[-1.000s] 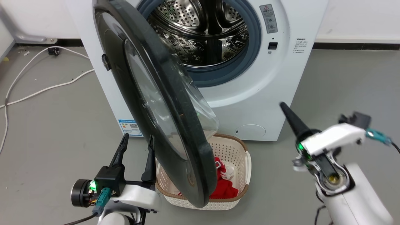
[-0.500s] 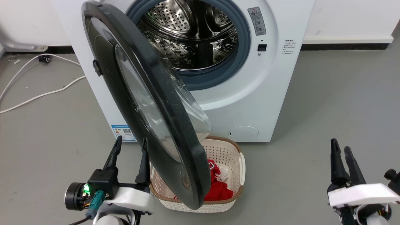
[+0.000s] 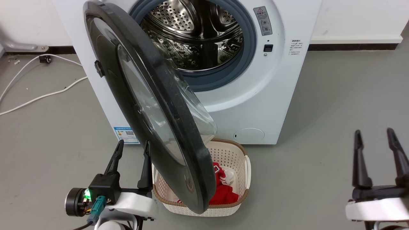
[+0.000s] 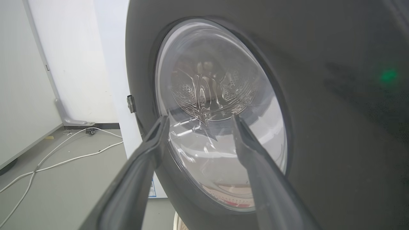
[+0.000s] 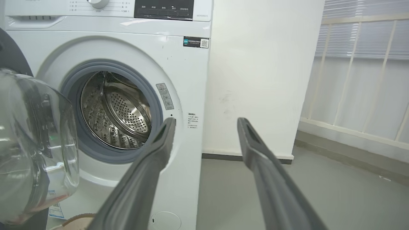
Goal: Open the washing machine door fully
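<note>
Right tool [image 5: 206, 121] spread, wrist shows control panel [image 5: 163, 8]

The washing machine door [image 3: 150, 107] juts out across the centre-left of the head view and blocks only the lower-left edge of the drum [image 3: 198, 32] mouth. The rest is open. A basket [image 3: 248, 169] sits on the floor under the door's lower edge. At the right of the frame the grey floor [image 3: 319, 127] is bare, and white cables [image 3: 44, 95] cross it at the upper left.

A cream perforated basket [image 3: 233, 152] with a brown rim sits on the grey floor [image 3: 335, 105], holding red cloth [image 3: 223, 193] and something white. 2 white cable strands [image 3: 44, 95] trail at left.
</note>
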